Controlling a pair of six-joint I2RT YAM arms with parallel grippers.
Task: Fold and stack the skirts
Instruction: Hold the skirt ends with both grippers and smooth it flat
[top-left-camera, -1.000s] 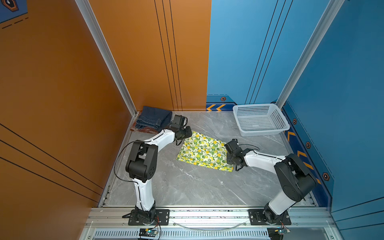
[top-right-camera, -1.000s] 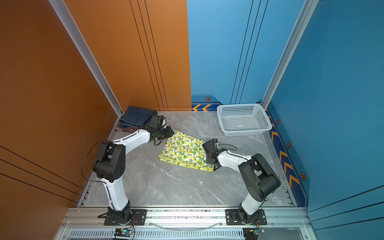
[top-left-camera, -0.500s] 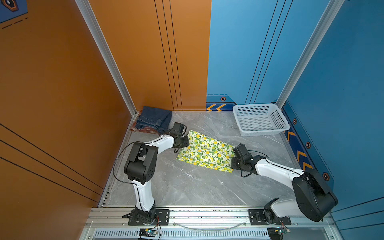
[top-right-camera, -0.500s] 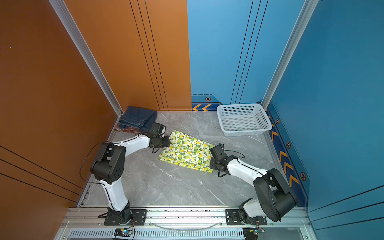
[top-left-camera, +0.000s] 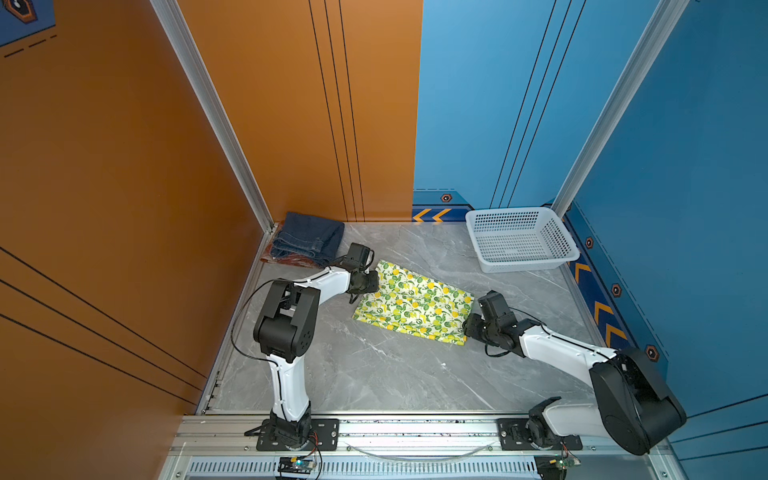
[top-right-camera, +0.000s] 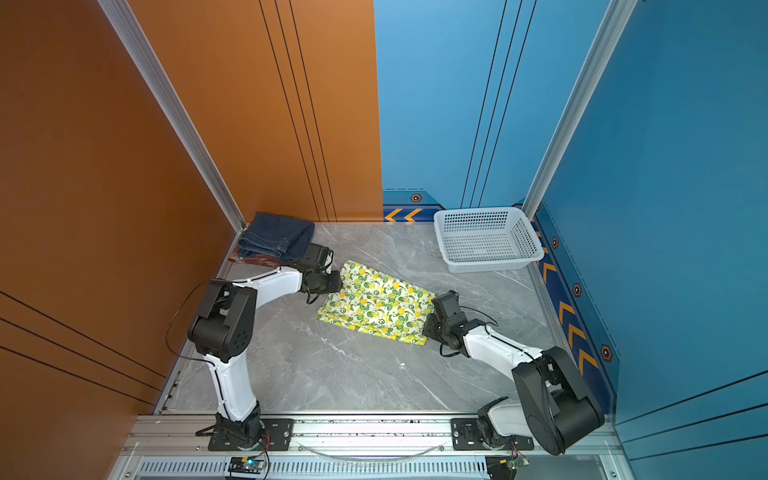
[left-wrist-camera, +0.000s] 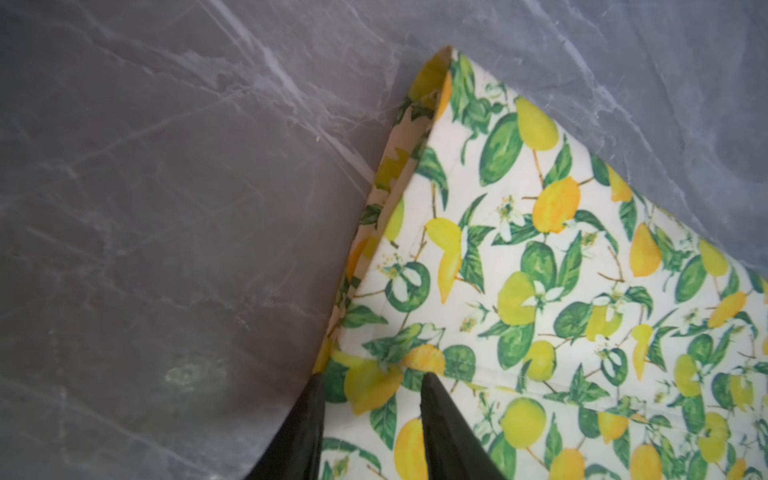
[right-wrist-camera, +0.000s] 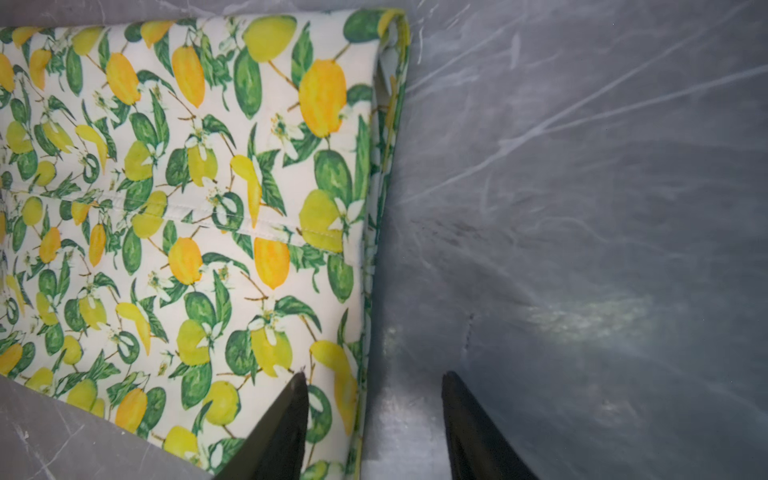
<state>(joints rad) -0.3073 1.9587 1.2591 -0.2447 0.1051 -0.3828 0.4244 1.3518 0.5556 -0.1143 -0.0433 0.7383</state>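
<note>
Lemon skirt (top-left-camera: 411, 305) lies flat mid table (top-left-camera: 374, 374), already folded once, we judge; it is the last one to do. Left claw (left-wrist-camera: 370, 378) is released over its far-left end. Right claw (right-wrist-camera: 374, 376) is released astride its near-right edge. Neither grips anything.

Next move: pinch both ends, fold across, carry to the stack.

Count: three skirts, with denim (top-left-camera: 309, 239) atop plaid (top-left-camera: 286, 261) in the far-left corner; one basket (top-left-camera: 523, 264), far right.

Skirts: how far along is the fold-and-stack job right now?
Done: the denim skirt lies folded on the plaid skirt in the far left corner. In hand: the lemon skirt lies folded flat mid-table, with the left gripper and right gripper open at its opposite ends; neither appears to pinch cloth. Left: probably one more fold, then lifting it onto the pile.
</note>
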